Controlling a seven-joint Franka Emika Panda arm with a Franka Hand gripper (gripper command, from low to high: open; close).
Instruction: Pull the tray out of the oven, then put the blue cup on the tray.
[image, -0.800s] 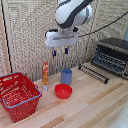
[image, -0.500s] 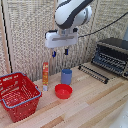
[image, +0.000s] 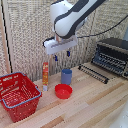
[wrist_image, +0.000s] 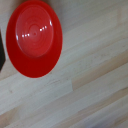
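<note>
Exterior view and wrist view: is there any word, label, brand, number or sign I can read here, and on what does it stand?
None can be read.
Orange box: it may carry a label, but it is too small and blurred to read.
Oven: no readable brand or dial marks at this size.
Red mesh basket, blue cup, red bowl: plain, no text seen.
Wrist view: only the red bowl on bare wood, no marks.

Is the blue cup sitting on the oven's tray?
No, the blue cup stands on the wooden table beside the red bowl, apart from the tray.
</note>
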